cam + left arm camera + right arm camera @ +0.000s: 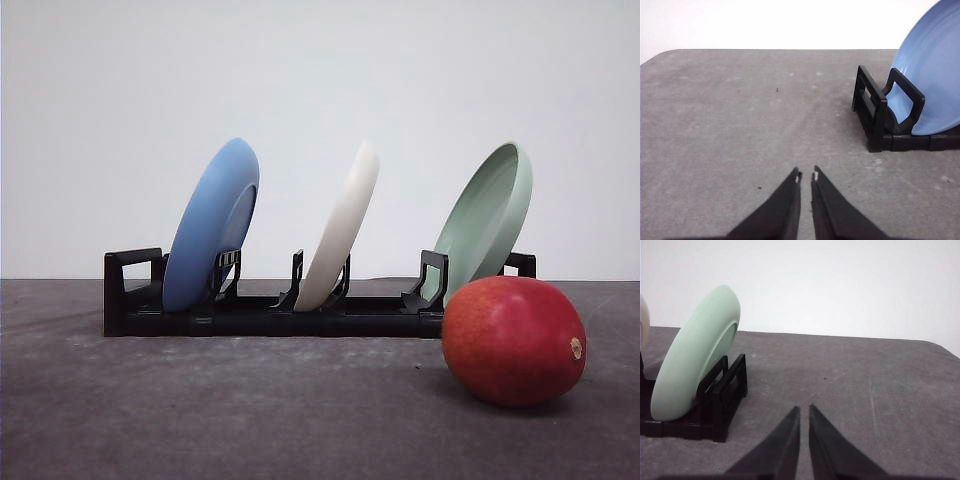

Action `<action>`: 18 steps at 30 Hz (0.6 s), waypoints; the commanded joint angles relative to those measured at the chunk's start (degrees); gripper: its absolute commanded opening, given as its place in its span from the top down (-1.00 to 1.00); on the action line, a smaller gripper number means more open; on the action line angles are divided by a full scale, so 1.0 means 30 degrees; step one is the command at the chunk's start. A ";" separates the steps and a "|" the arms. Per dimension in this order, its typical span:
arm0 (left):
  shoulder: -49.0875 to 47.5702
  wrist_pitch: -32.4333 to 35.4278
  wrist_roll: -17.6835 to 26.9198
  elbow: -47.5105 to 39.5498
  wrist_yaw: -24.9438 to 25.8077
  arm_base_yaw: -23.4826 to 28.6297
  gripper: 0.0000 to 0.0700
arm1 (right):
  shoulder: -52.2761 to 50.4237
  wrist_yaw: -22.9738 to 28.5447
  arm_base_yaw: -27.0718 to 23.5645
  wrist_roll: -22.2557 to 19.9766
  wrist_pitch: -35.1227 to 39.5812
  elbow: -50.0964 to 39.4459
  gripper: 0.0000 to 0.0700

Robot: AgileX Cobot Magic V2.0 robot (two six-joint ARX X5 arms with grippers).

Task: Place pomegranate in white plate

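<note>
Clearly we have nothing in hand yet: the left gripper (pixel 806 176) and right gripper (pixel 803 409) both hover over bare table with jaws nearly closed, empty. The white plate (pixel 342 228) stands on edge in the black rack's (pixel 270 312) middle slot, between the blue plate (pixel 210 228) and pale green plate (pixel 487 218). The pomegranate (pixel 513 340) lies in front of the rack's green-plate end, well clear of either jaw. We judge the plate must come out flat first; open wide, grip its rim, avoid neighbours.

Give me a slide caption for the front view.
Pomegranate on table beside black rack holding blue, white and green plates.
</note>
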 commanded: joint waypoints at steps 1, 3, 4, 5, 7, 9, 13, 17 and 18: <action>-0.0029 0.0022 -0.0444 -0.0226 0.0015 0.0015 0.94 | -0.0015 -0.0015 -0.0007 -0.0015 0.0364 -0.0066 0.92; -0.0029 0.0031 -0.1403 -0.0226 0.0015 0.0015 0.94 | -0.0015 -0.0007 -0.0007 0.0000 0.0645 -0.0066 0.92; -0.0029 0.0058 -0.1992 -0.0226 0.0015 0.0015 0.94 | -0.0015 0.0000 -0.0007 0.0000 0.0803 -0.0066 0.92; -0.0029 0.0081 -0.2701 -0.0226 0.0015 0.0015 0.94 | -0.0015 0.0000 -0.0007 0.0097 0.1064 -0.0066 0.92; -0.0029 0.0087 -0.4059 -0.0226 0.0015 0.0015 0.94 | -0.0015 0.0000 -0.0007 0.0937 0.1526 -0.0058 0.92; -0.0029 0.0230 -0.5590 -0.0226 0.0015 0.0015 0.94 | -0.0015 0.0057 -0.0007 0.1985 0.1763 -0.0007 0.93; -0.0029 0.1653 -0.7854 -0.0154 0.0015 0.0015 0.94 | -0.0015 0.0124 -0.0007 0.4588 0.3661 0.0000 0.97; -0.0029 0.2886 -0.8422 0.0767 0.0124 0.0015 0.96 | -0.0015 0.0065 -0.0015 0.6793 0.4609 0.0622 0.98; -0.0029 0.2938 -0.8422 0.1114 0.0131 0.0015 0.96 | -0.0014 0.0014 -0.0007 0.7184 0.4105 0.1021 0.98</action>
